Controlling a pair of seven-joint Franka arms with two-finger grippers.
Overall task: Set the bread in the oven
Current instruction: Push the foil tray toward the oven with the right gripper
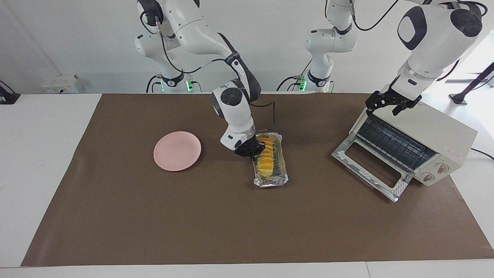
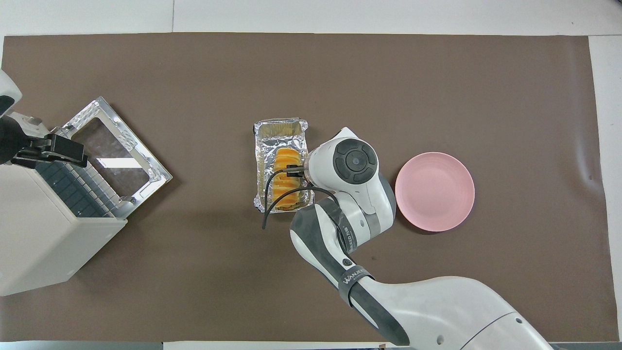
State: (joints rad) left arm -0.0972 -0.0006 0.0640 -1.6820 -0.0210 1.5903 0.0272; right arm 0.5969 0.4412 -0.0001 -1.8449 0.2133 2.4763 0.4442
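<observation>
My right gripper [image 1: 251, 153] is clamped on the foil tray's [image 2: 281, 137] rim; bread [image 1: 266, 155] beside my fingertips. My left gripper [image 1: 389, 102], spread wide, hangs over the oven [image 1: 432, 133]. Forearm band reads "WANJEE…".

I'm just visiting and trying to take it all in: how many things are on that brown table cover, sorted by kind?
Food: 1, the bread
Dishes and trays: 2, the pink plate and the foil tray that holds the bread
Appliances: 1, the oven, its door down
Total: 4
</observation>
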